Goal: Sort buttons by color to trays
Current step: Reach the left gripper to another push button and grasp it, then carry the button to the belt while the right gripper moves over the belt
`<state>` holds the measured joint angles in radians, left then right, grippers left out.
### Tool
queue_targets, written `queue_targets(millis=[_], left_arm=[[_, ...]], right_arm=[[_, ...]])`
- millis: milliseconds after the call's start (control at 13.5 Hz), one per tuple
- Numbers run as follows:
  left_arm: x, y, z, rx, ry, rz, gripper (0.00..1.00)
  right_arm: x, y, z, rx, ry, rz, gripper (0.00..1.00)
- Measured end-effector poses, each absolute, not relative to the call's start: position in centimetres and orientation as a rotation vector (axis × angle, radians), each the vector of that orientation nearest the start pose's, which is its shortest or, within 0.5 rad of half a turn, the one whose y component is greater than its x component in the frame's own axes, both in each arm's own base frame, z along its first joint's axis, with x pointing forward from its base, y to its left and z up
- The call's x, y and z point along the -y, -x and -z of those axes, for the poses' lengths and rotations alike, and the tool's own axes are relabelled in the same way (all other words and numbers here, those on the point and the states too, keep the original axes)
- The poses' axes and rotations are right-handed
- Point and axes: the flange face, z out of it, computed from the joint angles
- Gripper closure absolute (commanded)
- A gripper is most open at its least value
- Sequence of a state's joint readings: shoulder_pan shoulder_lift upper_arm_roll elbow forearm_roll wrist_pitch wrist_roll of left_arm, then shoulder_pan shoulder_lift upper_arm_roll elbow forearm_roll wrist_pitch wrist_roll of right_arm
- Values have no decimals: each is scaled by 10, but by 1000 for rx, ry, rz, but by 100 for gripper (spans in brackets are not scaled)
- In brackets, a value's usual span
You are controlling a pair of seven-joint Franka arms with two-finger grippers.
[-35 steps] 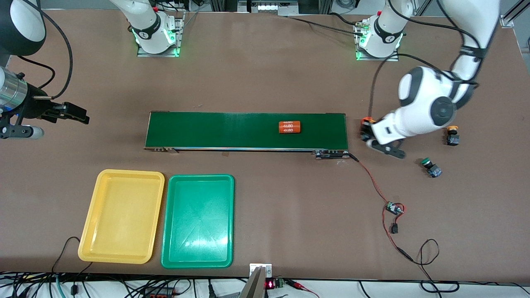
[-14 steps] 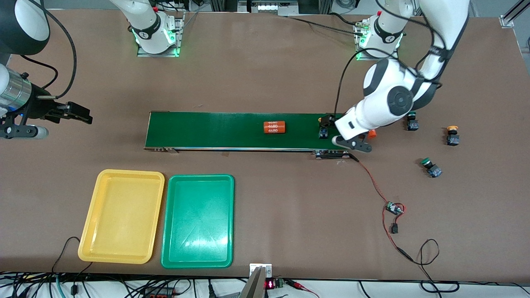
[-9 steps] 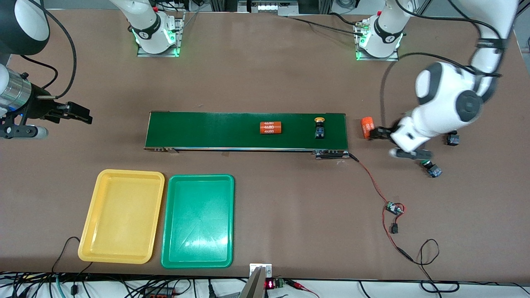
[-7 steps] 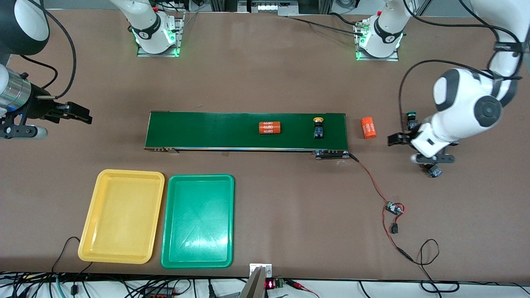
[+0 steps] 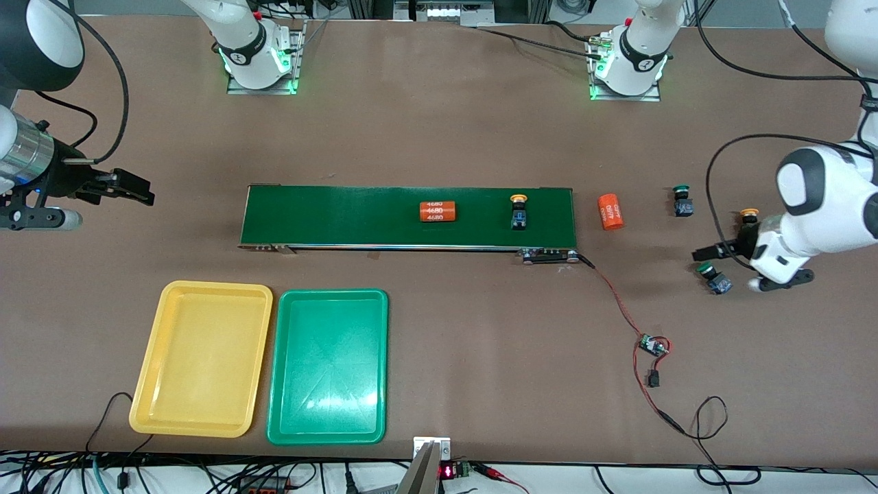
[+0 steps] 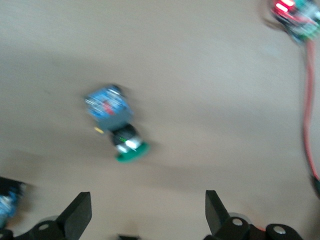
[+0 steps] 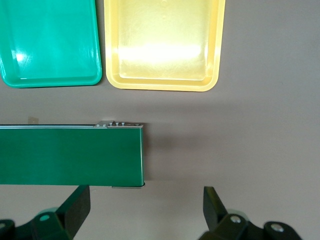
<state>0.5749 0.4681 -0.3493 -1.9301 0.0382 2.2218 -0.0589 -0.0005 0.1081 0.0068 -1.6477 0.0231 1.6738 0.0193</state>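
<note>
One yellow button rides on the conveyor belt near the left arm's end. On the table past that end stand a green button, a second yellow button and another green button. My left gripper hangs open and empty just beside that last green button, which lies ahead of the left gripper in its wrist view. My right gripper waits open off the belt's other end. The yellow tray and the green tray lie side by side, nearer the camera than the belt.
An orange "4680" cylinder lies mid-belt and another on the table off the belt's end. A small circuit board with a red wire lies nearer the camera. The right wrist view shows the belt end and both trays.
The left gripper left a yellow button on the belt and swung away toward the left arm's end of the table. The belt carried button and cylinder toward the right arm's end.
</note>
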Motion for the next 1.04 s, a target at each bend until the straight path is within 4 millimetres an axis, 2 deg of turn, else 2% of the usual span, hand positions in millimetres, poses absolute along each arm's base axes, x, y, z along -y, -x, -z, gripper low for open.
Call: queue_targets(millis=[148,222,444,593,815,1037], left_arm=[[-169,-598,-229,525,3238,-153,0],[-174,-601,-221,539,3239,-133,0],[-172,-612,-209,520,3244,-94,0],[-171,-619,-200,454,3220,-7,0],[-172,-621,-188,440,3219,18,0],[-172,-622,-187,441,3219,24,6]], right_arm=[[-7,-587,-533,-21,3116,-133,0],[-7,-587,-533,-21,3116,-135,0],[-7,-587,-533,-21,3117,-136,0],[-7,-587,-532,-20,3117,-137,0],[-8,-588,-525,-19,3117,-123,0],[-13,-574,-512,-6,3118,-102,0]])
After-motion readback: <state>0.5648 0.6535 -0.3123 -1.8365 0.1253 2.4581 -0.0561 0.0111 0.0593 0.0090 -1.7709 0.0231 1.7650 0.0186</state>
